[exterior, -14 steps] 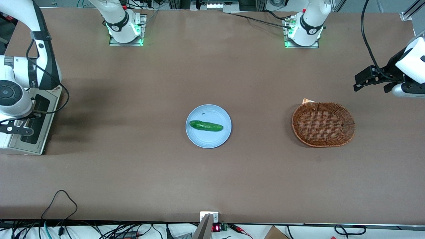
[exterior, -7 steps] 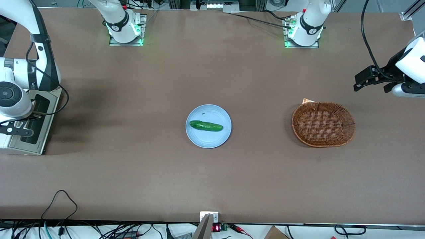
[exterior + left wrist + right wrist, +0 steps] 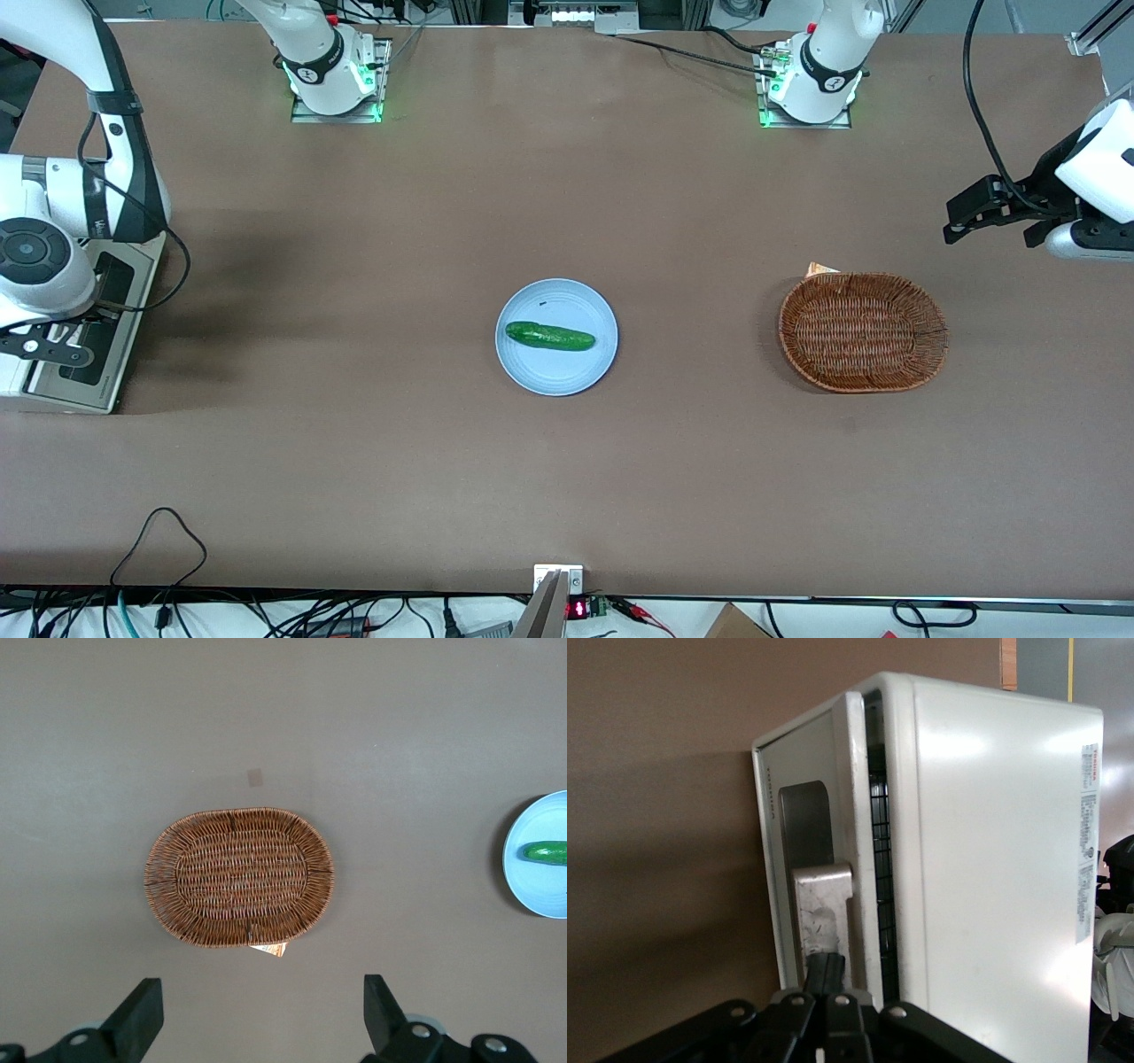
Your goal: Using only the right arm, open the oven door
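- The white oven (image 3: pixel 992 859) is set at the working arm's end of the desk (image 3: pixel 354 461), where it can be reached by the right arm (image 3: pixel 35 257).
- The oven door (image 3: pixel 804 828) is seen a little open: a thin gap shows the wire rack (image 3: pixel 877 859) inside.
- The end effector (image 3: pixel 829 970) is held right at the door's handle (image 3: pixel 821 908). Its fingers look pinched narrow on the handle, so the door can be pulled.
- More pulling is likely needed, as the gap is small.
- A blue plate (image 3: pixel 518 363) with a cucumber (image 3: pixel 549 336) is left mid-desk, well apart from the oven.
- A basket (image 3: pixel 939 337) is kept toward the parked arm's end, out of the way.
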Robot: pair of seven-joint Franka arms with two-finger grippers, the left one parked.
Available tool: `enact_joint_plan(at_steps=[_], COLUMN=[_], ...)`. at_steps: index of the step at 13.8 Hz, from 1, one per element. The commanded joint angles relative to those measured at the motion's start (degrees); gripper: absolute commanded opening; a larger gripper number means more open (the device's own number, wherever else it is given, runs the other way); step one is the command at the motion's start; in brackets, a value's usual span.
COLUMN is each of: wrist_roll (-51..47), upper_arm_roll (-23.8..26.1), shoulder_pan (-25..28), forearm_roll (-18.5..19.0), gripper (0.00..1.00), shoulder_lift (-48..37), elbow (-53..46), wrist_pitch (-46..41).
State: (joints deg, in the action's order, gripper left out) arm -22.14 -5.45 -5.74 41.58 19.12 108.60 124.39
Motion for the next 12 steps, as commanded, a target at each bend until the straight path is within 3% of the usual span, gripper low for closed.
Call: enact_joint_plan(at_steps=[1, 12], wrist_roll=[-1.8, -1.8], upper_arm_roll=[0.3, 2.0], shoulder_pan=[-0.2, 0.2], forearm_roll=[0.1, -4.0], gripper=[0.0, 0.0], shoulder_lift=[1.8, 3.5], elbow=[1.5, 2.0], wrist_pitch=[4.4, 5.3])
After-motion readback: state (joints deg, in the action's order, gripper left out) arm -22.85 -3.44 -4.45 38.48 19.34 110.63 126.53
